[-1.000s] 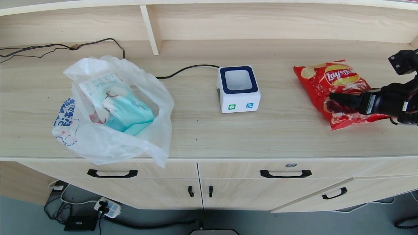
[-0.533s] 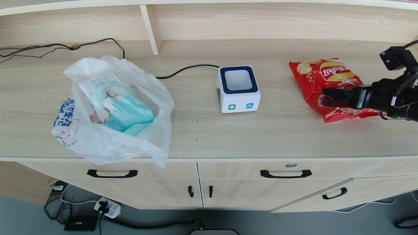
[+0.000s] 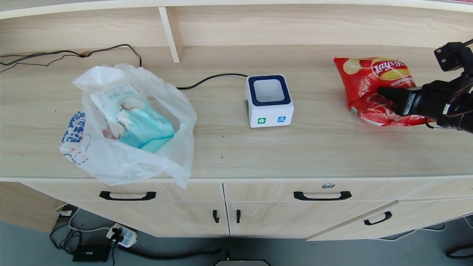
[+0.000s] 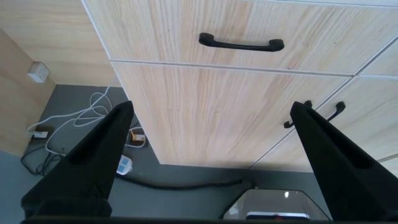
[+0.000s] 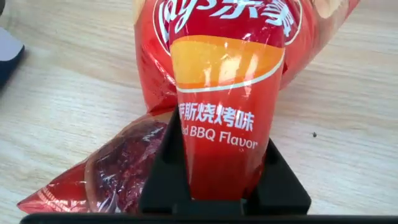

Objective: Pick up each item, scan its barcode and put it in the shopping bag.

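Head view of a light wooden table (image 3: pixel 258 155) with three stations in a row. At the robot's right, a red bag of crisps (image 3: pixel 373 85) is gripped across its middle by the right pincer (image 3: pixel 384 94). In the right wrist view the foil of the bag of crisps (image 5: pixel 227 93) is seen bunched into a tight fold between the two black fingers (image 5: pixel 165 177), so the right pincer (image 5: pixel 224 180) is closed down firmly on the pack. The grip is taken mid-pack, probably so that the light, air-filled bag can be carried without slipping. Whether its lower edge is clear of the table cannot be told.

At the centre, well apart from the crisps, a white barcode scanner (image 3: pixel 269 99) with a dark blue frame is set window-up, its black cable (image 3: pixel 210 78) running off toward the back. The window faces upward so that a pack can be passed over it; this pack is judged not yet scanned.

At the robot's left, a translucent white shopping bag (image 3: pixel 122 155) is standing upright with its mouth gaping upward. One teal-and-white soft pack (image 3: pixel 133 118), likely tissues, is already held inside; nothing else can be made out in it.

In the left wrist view the left pincer (image 4: pixel 211 168) is spread wide and empty, hanging below the table edge in front of a drawer with a black handle (image 4: pixel 241 43), seemingly parked out of the way.
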Robot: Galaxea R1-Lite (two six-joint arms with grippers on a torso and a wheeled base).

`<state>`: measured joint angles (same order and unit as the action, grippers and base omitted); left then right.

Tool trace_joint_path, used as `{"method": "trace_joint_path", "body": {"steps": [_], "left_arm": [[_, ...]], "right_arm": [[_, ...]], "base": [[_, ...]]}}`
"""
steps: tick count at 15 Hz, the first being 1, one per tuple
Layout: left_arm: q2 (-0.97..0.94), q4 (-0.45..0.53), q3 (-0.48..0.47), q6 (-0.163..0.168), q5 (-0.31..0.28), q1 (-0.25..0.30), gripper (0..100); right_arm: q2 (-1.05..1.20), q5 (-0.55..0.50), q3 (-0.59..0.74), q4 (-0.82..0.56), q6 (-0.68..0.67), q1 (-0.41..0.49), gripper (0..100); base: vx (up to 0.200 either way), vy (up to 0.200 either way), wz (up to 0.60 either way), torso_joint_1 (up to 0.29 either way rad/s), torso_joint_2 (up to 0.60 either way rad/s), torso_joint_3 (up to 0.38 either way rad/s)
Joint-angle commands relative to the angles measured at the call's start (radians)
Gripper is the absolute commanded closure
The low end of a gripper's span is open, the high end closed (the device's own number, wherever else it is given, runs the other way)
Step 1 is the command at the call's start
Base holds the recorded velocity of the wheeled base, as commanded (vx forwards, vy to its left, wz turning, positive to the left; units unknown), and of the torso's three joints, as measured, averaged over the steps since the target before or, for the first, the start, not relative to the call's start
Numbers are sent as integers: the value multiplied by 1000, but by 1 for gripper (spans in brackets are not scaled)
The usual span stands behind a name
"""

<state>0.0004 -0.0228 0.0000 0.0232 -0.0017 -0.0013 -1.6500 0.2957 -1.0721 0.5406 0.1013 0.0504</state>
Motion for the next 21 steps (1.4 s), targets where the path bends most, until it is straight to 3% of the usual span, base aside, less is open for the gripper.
{"method": "trace_joint_path", "body": {"steps": [1, 3, 6, 9, 11, 15, 21], "left_arm": [[1, 0, 0, 0, 0, 0, 0], [1, 0, 0, 0, 0, 0, 0], [1, 0, 0, 0, 0, 0, 0], [1, 0, 0, 1, 0, 0, 0], [1, 0, 0, 3, 0, 0, 0], [1, 0, 0, 3, 0, 0, 0], [1, -2, 0, 6, 0, 0, 0]], "right_arm": [[33, 2, 12, 5, -3, -1, 100], [90, 5, 41, 13, -58, -3, 100], [262, 5, 83, 18, -233, -90, 100], [440, 5, 213, 18, -434, -299, 100], [472, 3, 293, 47, -606, -393, 100], [450, 13, 442, 248, -943, -466, 100], [383, 13, 742, 713, -1247, -705, 100]], "base": [[0, 0, 0, 0, 0, 0], [0, 0, 0, 0, 0, 0], [0, 0, 0, 0, 0, 0], [0, 0, 0, 0, 0, 0], [0, 0, 0, 0, 0, 0], [0, 0, 0, 0, 0, 0], [0, 0, 0, 0, 0, 0]]}}
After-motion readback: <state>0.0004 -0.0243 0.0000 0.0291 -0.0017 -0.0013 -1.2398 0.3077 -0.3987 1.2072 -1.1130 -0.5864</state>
